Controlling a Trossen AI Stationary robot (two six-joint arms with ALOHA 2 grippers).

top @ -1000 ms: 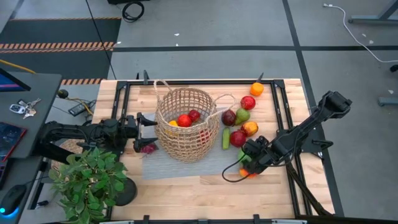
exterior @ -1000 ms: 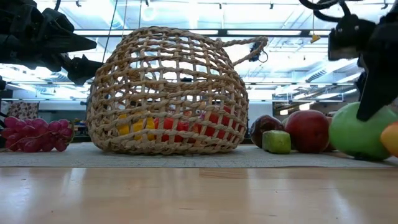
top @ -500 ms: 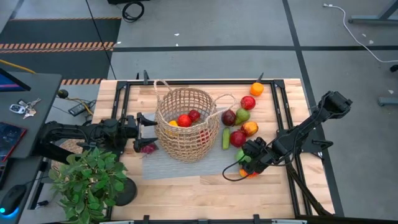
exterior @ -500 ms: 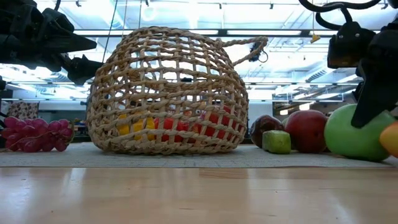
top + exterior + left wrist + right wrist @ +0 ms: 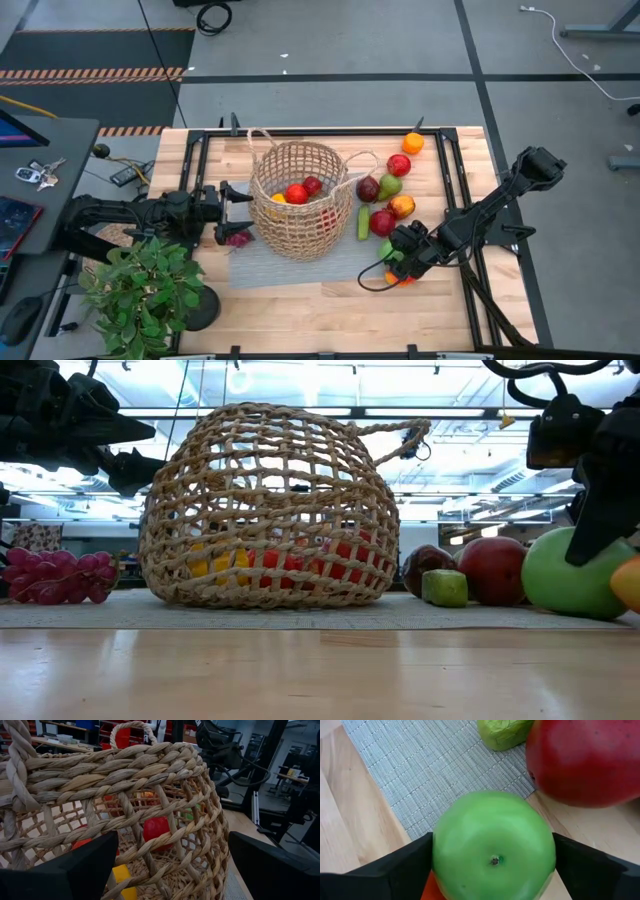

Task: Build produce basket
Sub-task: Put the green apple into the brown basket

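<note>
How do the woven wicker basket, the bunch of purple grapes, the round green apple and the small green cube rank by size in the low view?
Largest to smallest as they look:
1. Tan woven wicker basket
2. Round green apple, partly cut off at the edge and seemingly nearer the camera, so unsure against the grapes
3. Bunch of purple grapes
4. Small green cube

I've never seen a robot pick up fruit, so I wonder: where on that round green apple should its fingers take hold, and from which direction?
Probably across the green apple's widest part, one finger on each flank, coming down from above. It is round and smooth, stem dimple up, so the middle gives the surest hold. The right gripper already straddles it that way, clear of the red fruit beside it.
</note>
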